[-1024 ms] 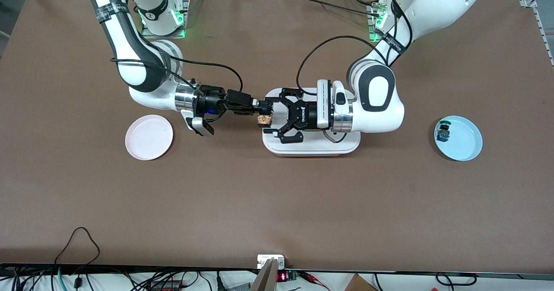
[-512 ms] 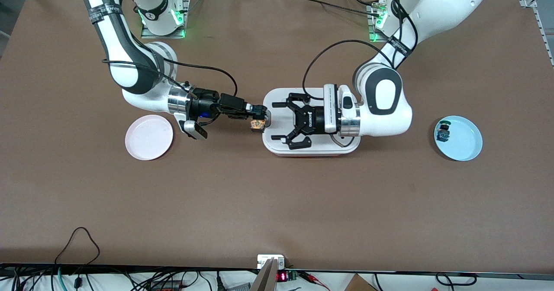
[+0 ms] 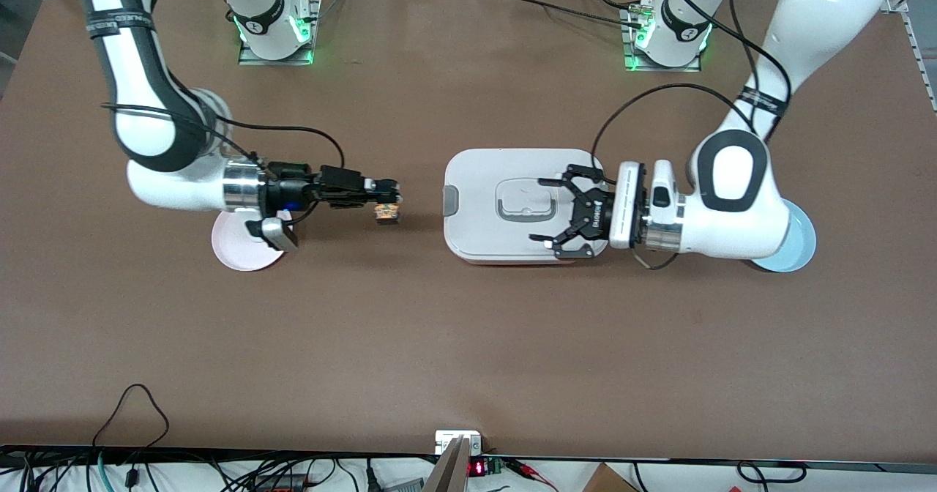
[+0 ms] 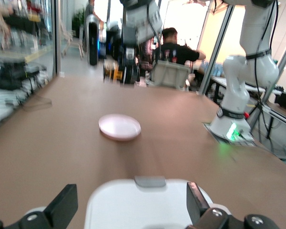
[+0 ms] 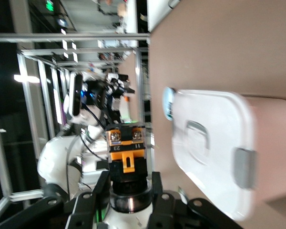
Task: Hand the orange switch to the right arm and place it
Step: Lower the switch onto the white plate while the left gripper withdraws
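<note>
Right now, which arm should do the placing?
Right. Its gripper holds the switch over the table near the pink plate; the left gripper hangs open and empty over the white box.

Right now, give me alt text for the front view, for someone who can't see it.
The right gripper, shut on the orange switch, holds it over bare table between the pink plate and the white lidded box. The left gripper hangs open over that box's lid, with the blue plate partly hidden under its arm.
</note>
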Controlling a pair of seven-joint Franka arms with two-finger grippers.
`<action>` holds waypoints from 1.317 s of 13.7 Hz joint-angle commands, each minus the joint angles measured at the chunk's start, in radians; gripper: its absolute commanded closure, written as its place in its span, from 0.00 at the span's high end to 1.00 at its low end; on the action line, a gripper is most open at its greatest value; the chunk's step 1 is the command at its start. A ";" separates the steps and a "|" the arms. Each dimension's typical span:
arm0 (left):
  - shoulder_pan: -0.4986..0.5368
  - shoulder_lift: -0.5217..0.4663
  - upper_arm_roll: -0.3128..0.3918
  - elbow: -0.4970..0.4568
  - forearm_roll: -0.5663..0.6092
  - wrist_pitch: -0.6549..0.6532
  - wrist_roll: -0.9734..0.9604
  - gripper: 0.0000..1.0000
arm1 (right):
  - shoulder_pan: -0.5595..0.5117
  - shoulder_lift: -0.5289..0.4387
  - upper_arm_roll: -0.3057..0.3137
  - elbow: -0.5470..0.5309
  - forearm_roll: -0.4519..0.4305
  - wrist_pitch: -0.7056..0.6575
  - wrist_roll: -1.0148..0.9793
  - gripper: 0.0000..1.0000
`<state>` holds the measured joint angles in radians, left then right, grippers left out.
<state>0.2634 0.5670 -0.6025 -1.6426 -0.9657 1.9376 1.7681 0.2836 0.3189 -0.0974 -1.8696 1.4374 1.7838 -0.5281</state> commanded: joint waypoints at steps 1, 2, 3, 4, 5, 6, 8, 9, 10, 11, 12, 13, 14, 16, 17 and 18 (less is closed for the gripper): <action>0.028 -0.019 0.000 0.027 0.193 -0.044 -0.194 1.00 | -0.084 -0.011 0.008 0.082 -0.251 -0.079 0.111 0.00; 0.033 -0.019 0.001 0.042 0.282 -0.054 -0.269 1.00 | -0.107 -0.009 0.008 0.122 -0.355 -0.110 0.140 0.00; 0.045 -0.019 0.000 0.053 0.377 -0.068 -0.351 1.00 | -0.130 -0.009 0.008 0.151 -0.444 -0.135 0.167 0.00; 0.048 -0.025 -0.002 0.066 0.472 -0.101 -0.448 1.00 | -0.153 -0.009 0.008 0.190 -0.554 -0.162 0.203 0.00; 0.046 -0.044 0.000 0.082 0.554 -0.150 -0.528 1.00 | -0.167 -0.006 0.008 0.217 -0.647 -0.181 0.218 0.00; 0.048 -0.058 -0.002 0.093 0.647 -0.185 -0.597 1.00 | -0.178 -0.006 0.008 0.237 -0.743 -0.188 0.223 0.00; 0.043 -0.070 -0.002 0.150 0.775 -0.273 -0.706 1.00 | -0.195 -0.009 0.008 0.265 -0.936 -0.190 0.221 0.00; 0.040 -0.070 -0.008 0.189 0.861 -0.337 -0.783 1.00 | -0.193 -0.001 0.008 0.271 -1.030 -0.176 0.224 0.00; 0.036 -0.070 -0.011 0.214 0.960 -0.395 -0.855 1.00 | -0.181 -0.001 0.008 0.268 -1.127 -0.156 0.244 0.00; 0.036 -0.070 -0.017 0.236 1.045 -0.429 -0.909 1.00 | -0.172 0.003 0.010 0.262 -1.223 -0.112 0.279 0.00; 0.030 -0.070 -0.017 0.256 1.100 -0.452 -0.944 1.00 | -0.160 0.002 0.010 0.233 -1.282 -0.069 0.299 0.00; 0.014 -0.070 -0.017 0.276 1.158 -0.488 -1.023 1.00 | -0.146 -0.004 0.010 0.186 -1.333 -0.001 0.304 0.00; -0.001 -0.070 -0.017 0.293 1.200 -0.556 -1.143 1.00 | -0.143 -0.011 0.010 0.126 -1.371 0.072 0.330 0.00; -0.009 -0.070 -0.020 0.366 1.202 -0.699 -1.408 1.00 | -0.132 -0.017 0.010 0.035 -1.399 0.168 0.379 0.00; -0.041 -0.070 -0.016 0.397 1.210 -0.754 -1.537 1.00 | -0.127 -0.012 0.010 -0.008 -1.401 0.221 0.395 0.00; -0.061 -0.070 0.001 0.418 1.210 -0.807 -1.647 1.00 | -0.127 -0.011 0.010 -0.050 -1.401 0.282 0.410 0.00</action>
<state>0.2531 0.4909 -0.6176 -1.3018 0.2056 1.2348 0.3245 0.1503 0.3307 -0.0903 -1.8239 0.0589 1.9683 -0.1607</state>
